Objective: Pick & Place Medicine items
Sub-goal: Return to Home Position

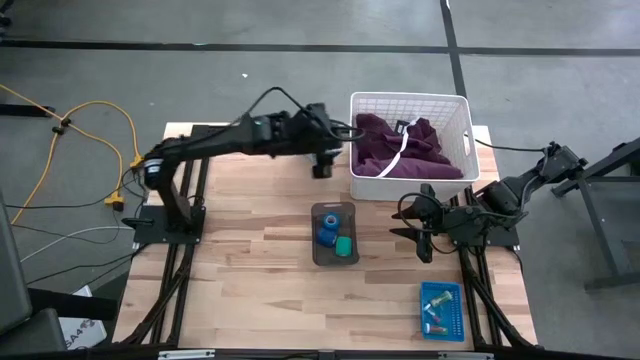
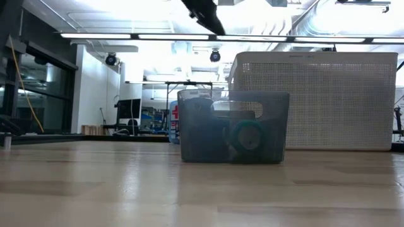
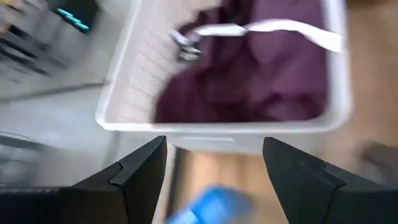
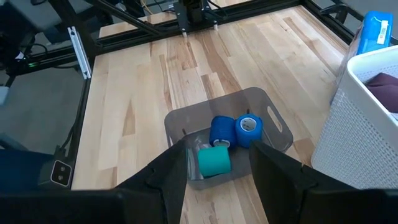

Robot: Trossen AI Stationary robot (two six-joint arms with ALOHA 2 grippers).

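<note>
Wooden table (image 1: 250, 260): rolls (image 1: 328, 236) sat in grey bin (image 1: 335, 206), nearer right gripper (image 1: 413, 222); left gripper (image 1: 322, 168) beside white basket (image 1: 410, 97); both part open, empty.

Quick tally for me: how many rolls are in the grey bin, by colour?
Blue rolls: 2
Green roll: 1
Total: 3, all inside the grey bin.
</note>
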